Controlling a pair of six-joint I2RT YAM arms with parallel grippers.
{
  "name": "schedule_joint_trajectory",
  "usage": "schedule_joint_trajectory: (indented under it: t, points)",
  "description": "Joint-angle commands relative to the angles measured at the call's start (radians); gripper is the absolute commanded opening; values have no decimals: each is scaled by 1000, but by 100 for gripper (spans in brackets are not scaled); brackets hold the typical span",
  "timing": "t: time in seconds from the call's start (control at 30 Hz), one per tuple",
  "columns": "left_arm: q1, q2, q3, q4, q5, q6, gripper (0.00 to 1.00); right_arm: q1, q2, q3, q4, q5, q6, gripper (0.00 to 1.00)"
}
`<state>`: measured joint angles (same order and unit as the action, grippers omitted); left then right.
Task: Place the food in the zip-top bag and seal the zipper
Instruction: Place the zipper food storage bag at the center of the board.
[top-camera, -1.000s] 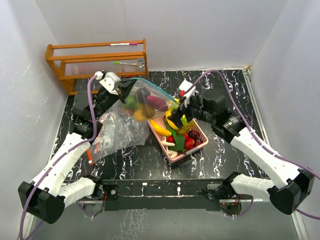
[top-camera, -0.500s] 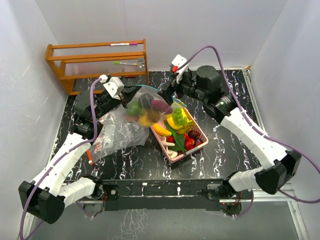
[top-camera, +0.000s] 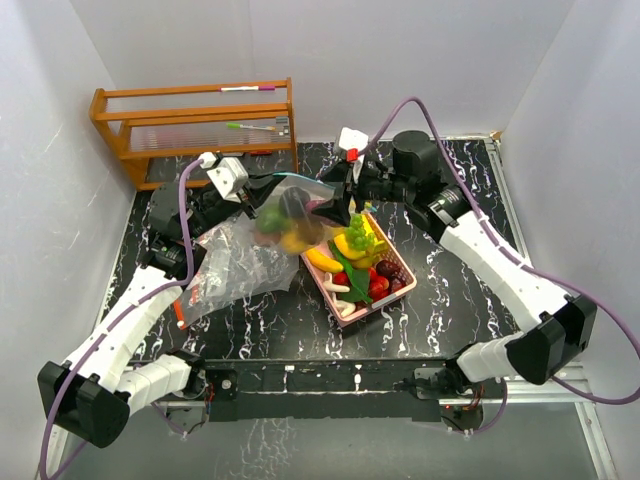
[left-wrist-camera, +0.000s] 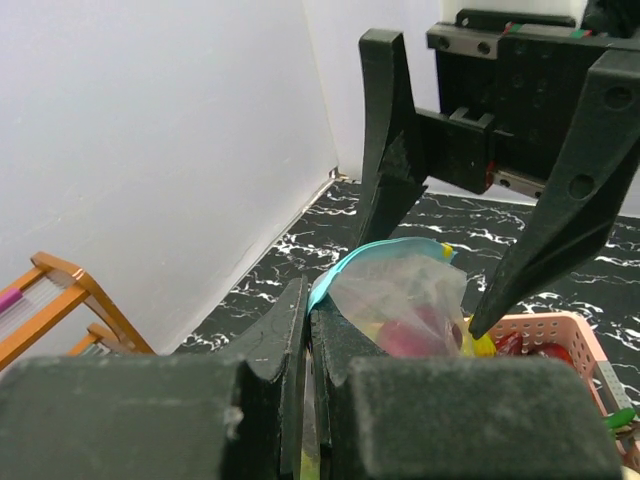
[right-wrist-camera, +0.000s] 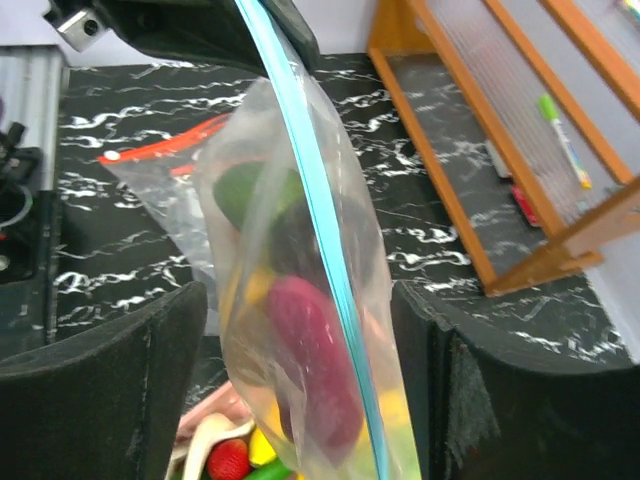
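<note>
bag (top-camera: 295, 205): food (right-wrist-camera: 310, 390) | tray (top-camera: 385, 300): food | left gripper (left-wrist-camera: 308, 310) pinching bag | right gripper (right-wrist-camera: 297, 295) wide

Both arms stretch toward the tabletop's far edge, their pincers facing each other.
The left pincer (left-wrist-camera: 308, 345) is pinched tight on the zip-top bag (left-wrist-camera: 395, 290) rim, held aloft; the right pincer (right-wrist-camera: 310, 390) has its jaws spread wide, straddling the bag.

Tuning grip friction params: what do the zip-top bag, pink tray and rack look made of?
Zip-top bag: thin clear plastic film, glossy. The food shows through, the film creases, and a blue zipper strip runs along the rim.
Pink tray: probably moulded plastic, fairly matte, with small holes in its wall.
Rack: looks like varnished wood, orange-brown with a slight sheen.
</note>
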<state>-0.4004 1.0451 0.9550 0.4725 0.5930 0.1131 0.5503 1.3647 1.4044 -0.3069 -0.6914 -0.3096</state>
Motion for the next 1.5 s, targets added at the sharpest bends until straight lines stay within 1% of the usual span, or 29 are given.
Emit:
schedule_joint_trajectory:
  t: [0.0,0.07,0.1,0.13,0.17,0.2,0.23,0.27,0.4,0.43,0.47,0.57,0.6,0.67,0.73,0.77,0.8,0.83,0.9,0.93,1.03,1.1,1.2,1.27,1.33,1.37,1.47]
  points:
    - [6,-28,-10,90,46,-23,0,0,51,44,41,-158,12,68]
    - [6,-28,-6,90,44,-23,0,0,84,77,12,-192,19,61]
    - [6,-28,-4,90,47,-24,0,0,98,88,-2,-201,21,54]
    - [6,-28,-3,89,49,-24,0,-1,109,99,-12,-201,27,42]
    - [6,-28,-2,88,51,-23,0,-2,122,110,-19,-191,45,27]
    - [6,-29,-2,87,50,-24,0,-5,134,125,-22,-176,66,14]
    - [6,-31,-4,86,43,-21,0,-10,149,143,-27,-160,90,10]
    - [6,-33,-9,88,34,-20,0,-18,163,165,-34,-142,110,8]
    - [6,-47,-23,72,-36,-31,0,-74,180,226,-8,39,221,8]
    - [6,-50,-21,54,-54,-34,3,-88,168,222,25,101,250,8]
    - [6,-54,-18,32,-72,-36,10,-104,150,208,64,166,279,8]
    - [6,-61,-1,-43,-127,-35,16,-157,92,150,178,340,327,8]
    - [6,-63,7,-69,-149,-39,22,-168,78,139,193,409,319,8]
    - [6,-68,26,-130,-181,-37,26,-191,76,139,186,531,299,8]
    - [6,-71,38,-179,-200,-36,29,-222,78,122,179,617,297,8]
    - [6,-74,40,-196,-208,-37,34,-236,78,105,186,655,297,8]
    - [6,-78,41,-211,-209,-39,43,-249,75,85,195,699,290,8]
    - [6,-82,40,-221,-211,-40,57,-261,72,65,209,743,280,8]
    - [6,-90,38,-230,-213,-46,94,-287,69,24,245,846,254,8]
    - [6,-93,38,-236,-215,-51,97,-302,72,13,247,890,246,8]
    - [6,-96,31,-238,-232,-87,97,-313,84,-2,230,1041,181,8]
    - [6,-97,23,-246,-246,-106,97,-313,83,-29,231,1189,142,8]
    - [6,-93,22,-283,-257,-124,97,-311,81,-100,267,1419,72,8]
    - [6,-90,19,-302,-255,-142,97,-309,68,-162,332,1524,7,8]
    - [6,-84,15,-311,-243,-157,97,-307,48,-234,413,1579,-57,8]
    - [6,-81,14,-313,-243,-164,97,-305,47,-246,416,1575,-60,8]
    - [5,-76,3,-306,-253,-176,97,-280,57,-262,347,1508,0,8]
